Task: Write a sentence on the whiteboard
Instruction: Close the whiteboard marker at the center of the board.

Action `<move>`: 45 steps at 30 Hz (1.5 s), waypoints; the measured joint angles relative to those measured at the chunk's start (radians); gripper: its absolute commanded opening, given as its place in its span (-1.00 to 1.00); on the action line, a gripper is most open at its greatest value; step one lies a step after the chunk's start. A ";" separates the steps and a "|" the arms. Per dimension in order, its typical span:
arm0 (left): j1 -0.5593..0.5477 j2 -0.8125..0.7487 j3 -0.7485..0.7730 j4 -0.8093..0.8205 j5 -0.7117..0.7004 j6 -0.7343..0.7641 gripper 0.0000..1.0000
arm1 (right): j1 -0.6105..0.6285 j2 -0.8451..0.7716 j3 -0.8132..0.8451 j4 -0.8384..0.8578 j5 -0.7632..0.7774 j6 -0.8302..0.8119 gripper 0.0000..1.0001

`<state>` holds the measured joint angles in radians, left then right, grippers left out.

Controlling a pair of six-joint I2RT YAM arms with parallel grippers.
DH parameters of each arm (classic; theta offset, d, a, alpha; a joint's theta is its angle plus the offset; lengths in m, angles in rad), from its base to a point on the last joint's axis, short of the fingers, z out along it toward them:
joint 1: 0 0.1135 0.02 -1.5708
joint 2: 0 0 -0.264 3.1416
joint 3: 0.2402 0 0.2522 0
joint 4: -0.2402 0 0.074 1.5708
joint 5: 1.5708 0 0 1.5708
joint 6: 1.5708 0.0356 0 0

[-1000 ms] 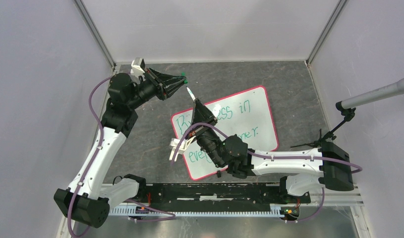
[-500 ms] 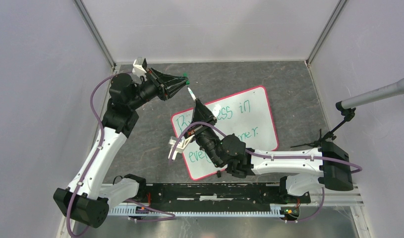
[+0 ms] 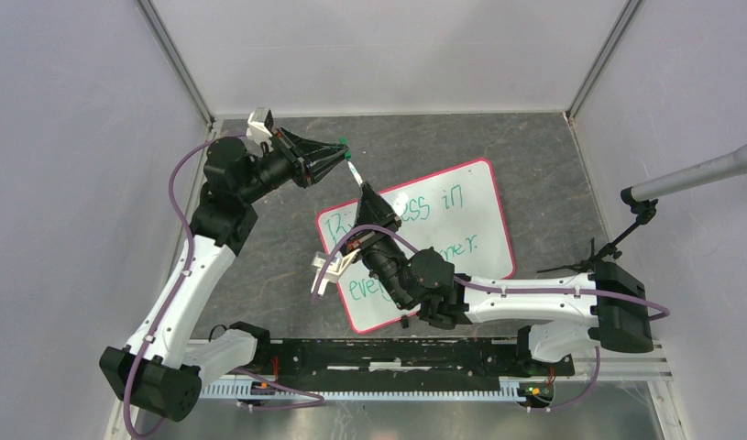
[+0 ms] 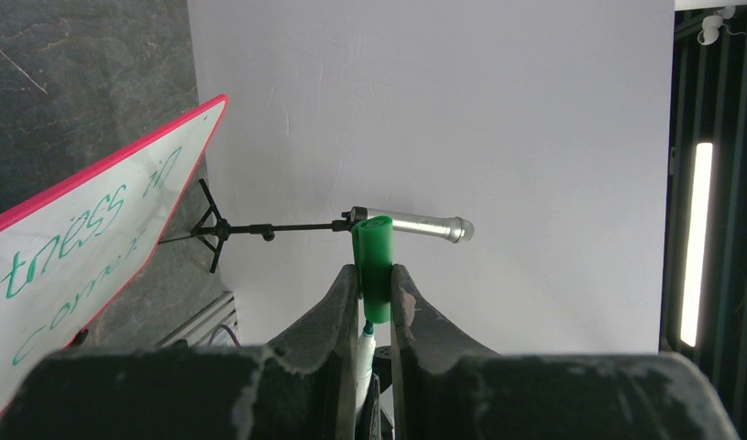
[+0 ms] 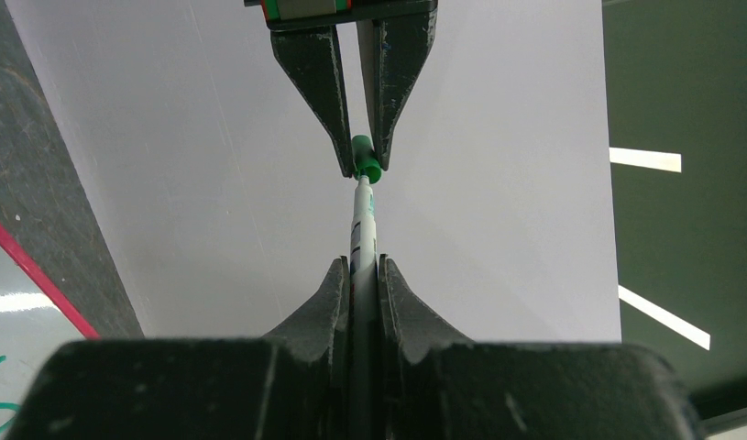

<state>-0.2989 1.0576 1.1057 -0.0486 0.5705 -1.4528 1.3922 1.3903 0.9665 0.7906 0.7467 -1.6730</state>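
Marker [image 5: 362, 220] tip meets its green cap [image 4: 374, 252] in mid-air, between the two arms.
The left fingers [image 4: 337, 312] pinch the cap, and the right fingers [image 5: 328, 302] are clamped narrow on the white marker, its tip at the cap's mouth. The whiteboard [image 3: 487, 215] lies flat and askew on the dark surface [image 3: 534, 165] under the right arm, which partly hides the green sentence [image 3: 424, 206].

The whiteboard [image 3: 487, 197], glossy white with rounded corners and a thin red-pink rim, is lying flat and skewed on the dark tabletop [image 3: 534, 156], carrying the sentence [image 3: 429, 208] in green handwritten marker across two lines, only partly showing from above.
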 measured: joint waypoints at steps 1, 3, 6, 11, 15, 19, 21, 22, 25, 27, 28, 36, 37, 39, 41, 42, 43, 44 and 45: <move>0.000 0.000 0.000 0.000 0.000 0.000 -0.95 | 0.000 0.000 0.000 0.000 0.000 0.000 -1.00; 0.000 0.000 0.000 0.000 0.000 0.000 -0.95 | 0.000 -0.002 0.000 -0.001 0.000 0.000 -1.00; 0.000 0.000 0.000 0.000 0.001 0.000 -0.95 | 0.000 -0.004 0.000 0.000 0.000 0.000 -1.00; -0.001 0.000 -0.005 0.002 0.008 0.000 -0.95 | 0.000 -0.007 0.000 0.000 0.001 0.000 -1.00; -0.008 0.000 -0.009 0.002 0.008 0.000 -0.95 | 0.000 -0.007 0.000 -0.003 0.004 0.000 -1.00; -0.026 0.000 -0.009 0.003 0.011 0.007 -0.95 | -0.003 -0.007 0.000 -0.008 0.011 0.000 -1.00; -0.031 0.000 -0.009 0.003 0.012 0.013 -0.95 | -0.007 -0.007 0.000 -0.010 0.013 -0.001 -1.00; -0.033 0.000 -0.009 0.002 0.012 0.015 -0.95 | -0.007 -0.007 0.000 -0.011 0.013 -0.001 -1.00; -0.037 -0.002 -0.010 0.002 0.011 0.025 -0.95 | -0.012 -0.007 0.000 -0.010 0.015 -0.004 -1.00; -0.044 -0.005 -0.010 0.000 0.007 0.037 -0.95 | -0.014 -0.007 0.000 -0.006 0.015 -0.009 -1.00; -0.048 -0.006 -0.010 -0.001 0.006 0.045 -0.95 | -0.016 -0.005 0.000 -0.001 0.016 -0.013 -1.00; -0.080 -0.021 -0.019 -0.005 -0.035 0.103 -0.95 | -0.030 0.039 0.015 0.048 0.037 -0.058 -1.00; -0.088 -0.024 -0.023 -0.005 -0.040 0.111 -0.95 | -0.032 0.044 0.018 0.052 0.040 -0.061 -1.00; -0.093 -0.026 -0.027 -0.001 -0.049 0.121 -0.95 | -0.033 0.053 0.023 0.062 0.048 -0.069 -1.00; -0.098 -0.027 -0.030 0.002 -0.063 0.131 -0.95 | -0.033 0.062 0.026 0.070 0.053 -0.077 -1.00; -0.101 -0.027 -0.032 0.003 -0.069 0.136 -0.95 | -0.034 0.065 0.027 0.074 0.057 -0.081 -1.00; -0.103 -0.027 -0.033 0.005 -0.074 0.139 -0.95 | -0.034 0.068 0.028 0.077 0.060 -0.084 -1.00; -0.105 -0.027 -0.034 0.006 -0.078 0.144 -0.95 | -0.034 0.072 0.030 0.078 0.063 -0.088 -1.00; -0.108 -0.028 -0.037 0.010 -0.083 0.150 -0.94 | -0.034 0.076 0.033 0.083 0.066 -0.091 -1.00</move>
<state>-0.4065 1.0294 1.0691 -0.0387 0.4877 -1.3029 1.3579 1.4666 0.9993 0.8734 0.8127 -1.7641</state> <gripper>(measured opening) 0.211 0.145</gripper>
